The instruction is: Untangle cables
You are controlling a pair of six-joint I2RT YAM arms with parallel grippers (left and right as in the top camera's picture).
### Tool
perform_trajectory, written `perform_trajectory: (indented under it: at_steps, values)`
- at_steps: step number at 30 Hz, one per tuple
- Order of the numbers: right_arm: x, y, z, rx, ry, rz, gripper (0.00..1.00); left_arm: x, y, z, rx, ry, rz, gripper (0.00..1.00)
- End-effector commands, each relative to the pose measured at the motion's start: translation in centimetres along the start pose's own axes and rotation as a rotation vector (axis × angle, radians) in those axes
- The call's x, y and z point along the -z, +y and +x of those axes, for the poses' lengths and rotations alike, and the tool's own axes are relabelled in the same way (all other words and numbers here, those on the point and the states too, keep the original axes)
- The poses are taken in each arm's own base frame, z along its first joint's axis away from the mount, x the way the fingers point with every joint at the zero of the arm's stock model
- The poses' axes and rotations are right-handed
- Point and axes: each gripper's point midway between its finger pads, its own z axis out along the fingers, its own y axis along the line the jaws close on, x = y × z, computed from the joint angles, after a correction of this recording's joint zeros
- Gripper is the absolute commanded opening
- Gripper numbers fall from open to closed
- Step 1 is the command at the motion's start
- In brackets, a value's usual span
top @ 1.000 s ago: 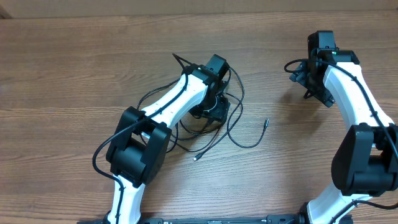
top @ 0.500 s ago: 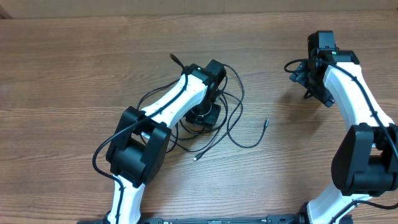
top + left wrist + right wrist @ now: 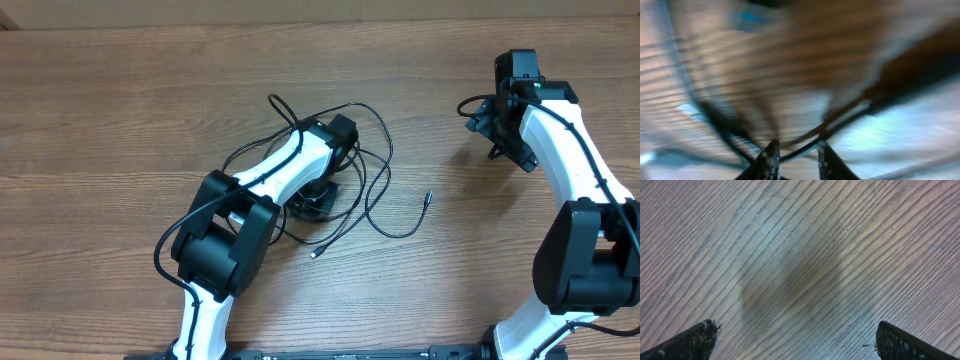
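Note:
The thin black cables (image 3: 388, 150) lie in tangled loops on the wooden table at centre. One plug end (image 3: 427, 198) at the right points to the back, and another (image 3: 315, 254) lies at the front. My left gripper (image 3: 312, 198) is down in the tangle. In the blurred left wrist view its fingers (image 3: 796, 152) are close together with a cable strand (image 3: 800, 149) running between them. My right gripper (image 3: 490, 125) hovers at the back right, apart from the cables. It is open and empty over bare wood (image 3: 795, 340).
The wooden table (image 3: 120, 120) stretches to the left and back. My left arm (image 3: 270, 175) covers part of the tangle. Thicker black wires run along both arms.
My left gripper has moved down and to the left, towards the front. The cable loops have mostly stayed in place. The right arm has not moved.

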Motion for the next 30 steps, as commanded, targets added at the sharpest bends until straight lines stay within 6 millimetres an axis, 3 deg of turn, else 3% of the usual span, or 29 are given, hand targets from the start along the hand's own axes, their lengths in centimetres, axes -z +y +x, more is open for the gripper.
perform_trajectory:
  at_steps: [1,8,12,15,19,23,25,28,30]
  values:
    - [0.3,-0.1,-0.3,-0.010,-0.015,0.000,1.00,0.3,4.4,-0.8,0.124,-0.057,-0.191,0.29]
    - [0.3,-0.1,-0.3,-0.010,-0.015,0.000,1.00,0.0,4.5,-0.2,0.144,-0.014,-0.142,0.40]
    - [0.3,-0.1,-0.3,-0.010,-0.015,0.000,1.00,1.3,3.7,0.2,0.143,0.023,-0.082,0.37]
    - [0.3,-0.1,-0.3,-0.010,-0.015,0.000,1.00,3.8,2.8,-0.9,0.139,0.005,-0.010,0.36]
    - [0.3,-0.1,-0.3,-0.010,-0.015,0.000,1.00,8.7,1.7,-3.5,0.121,-0.092,0.090,0.39]
    - [0.3,-0.1,-0.3,-0.010,-0.015,0.000,1.00,12.7,1.7,-5.8,0.136,-0.211,0.129,0.55]
    - [0.3,-0.1,-0.3,-0.010,-0.015,0.000,1.00,13.7,1.8,-6.9,0.145,-0.265,0.133,0.51]
    - [0.3,-0.1,-0.3,-0.010,-0.015,0.000,1.00,13.8,1.8,-7.3,0.148,-0.281,0.136,0.39]
    - [0.3,-0.1,-0.3,-0.010,-0.015,0.000,1.00,13.4,1.7,-7.3,0.147,-0.275,0.134,0.25]
